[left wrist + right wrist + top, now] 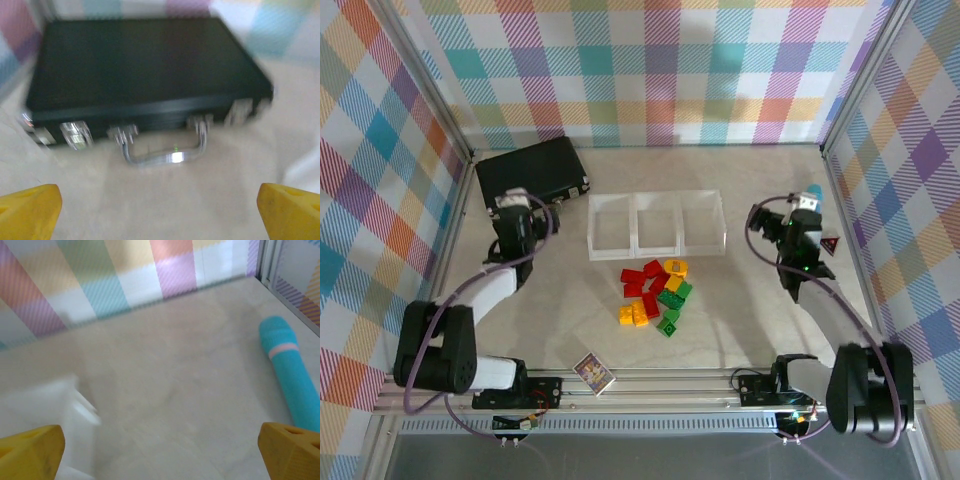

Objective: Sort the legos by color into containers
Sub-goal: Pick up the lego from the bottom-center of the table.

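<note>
The legos (655, 290) lie in a loose pile of red, yellow and green bricks on the table, in front of the containers (657, 224), three clear trays joined in a row. My left gripper (517, 204) stands open to the left of the trays, facing the black case. In the left wrist view its yellow fingertips (27, 210) are wide apart with bare table between them. My right gripper (804, 207) stands open to the right of the trays. Nothing lies between its fingertips (292, 452), and a corner of the containers (55, 410) shows at the left.
A black hard case (532, 168) with a metal handle (165, 150) sits at the back left. A teal cylinder (292, 375) lies by the right wall, with a small dark triangular piece (829, 244) near it. A picture card (593, 373) rests at the front edge.
</note>
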Robot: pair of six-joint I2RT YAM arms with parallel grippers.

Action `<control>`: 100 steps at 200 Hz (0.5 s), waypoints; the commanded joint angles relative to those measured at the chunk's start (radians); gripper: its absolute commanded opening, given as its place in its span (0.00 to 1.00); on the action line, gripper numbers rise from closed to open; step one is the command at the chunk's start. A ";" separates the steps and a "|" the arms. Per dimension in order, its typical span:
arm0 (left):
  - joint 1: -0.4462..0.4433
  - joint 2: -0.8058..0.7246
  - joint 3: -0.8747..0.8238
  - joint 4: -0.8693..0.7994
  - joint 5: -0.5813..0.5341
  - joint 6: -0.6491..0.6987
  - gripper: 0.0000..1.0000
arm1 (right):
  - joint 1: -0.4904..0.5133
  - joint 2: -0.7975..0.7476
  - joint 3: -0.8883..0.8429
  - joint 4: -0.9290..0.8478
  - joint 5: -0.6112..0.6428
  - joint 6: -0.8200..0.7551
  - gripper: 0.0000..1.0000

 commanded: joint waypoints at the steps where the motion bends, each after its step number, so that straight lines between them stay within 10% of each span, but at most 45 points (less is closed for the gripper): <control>1: -0.035 -0.069 0.158 -0.406 -0.263 -0.232 1.00 | 0.002 -0.061 0.097 -0.419 -0.111 0.252 0.99; 42: -0.218 -0.298 0.095 -0.410 -0.180 -0.018 1.00 | 0.071 -0.043 0.185 -0.733 -0.463 0.434 0.99; 100: -0.286 -0.572 0.029 -0.729 -0.065 -0.224 1.00 | 0.498 0.108 0.261 -0.985 -0.174 0.571 0.91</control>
